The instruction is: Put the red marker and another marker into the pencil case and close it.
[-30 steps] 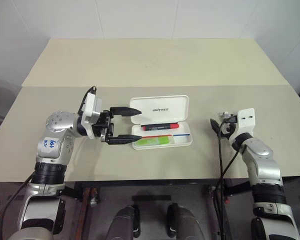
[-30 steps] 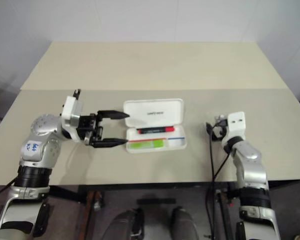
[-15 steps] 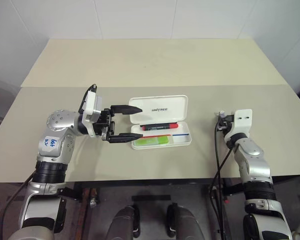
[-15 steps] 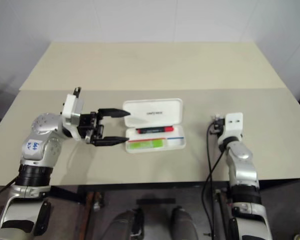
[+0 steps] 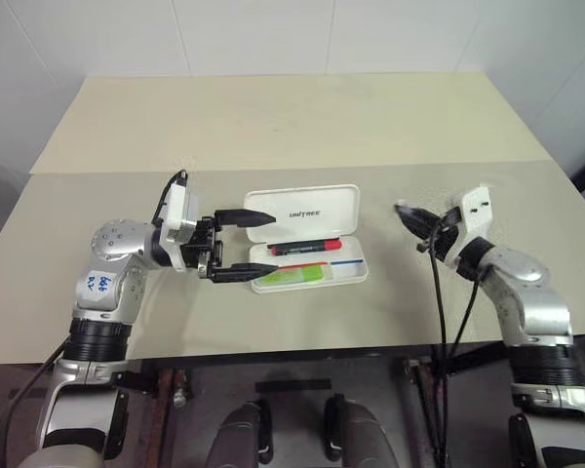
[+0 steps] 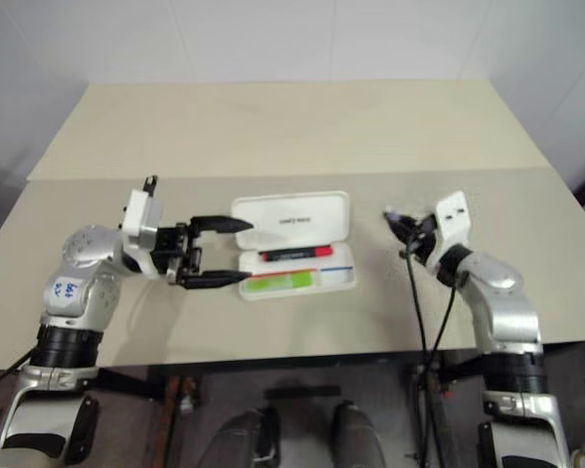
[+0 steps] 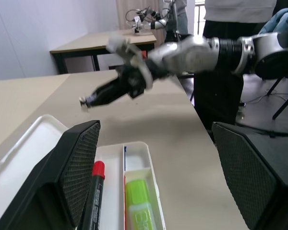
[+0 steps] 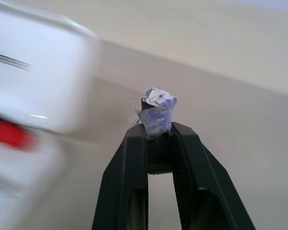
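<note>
Case [image 5: 307,237] lies open mid-table, red marker [image 5: 300,246] & green highlighter [image 5: 289,276] already inside. My left gripper [image 5: 246,244] is spread wide at its left end; right gripper [image 5: 407,211] is pinched together, nothing held. Lid's light, stiff, slick plastic; I'd push its far edge.

Blurred and cut off
The pencil case [image 8: 33,91] beside the right end effector [image 8: 158,125] is motion-smeared, running off the frame's edge.

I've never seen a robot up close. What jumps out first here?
An open white pencil case sits mid-table, a red marker and a lime-green highlighter already inside. The left claw gapes wide at the case's left end, while the right claw, pinched shut, points toward it from the right.
</note>
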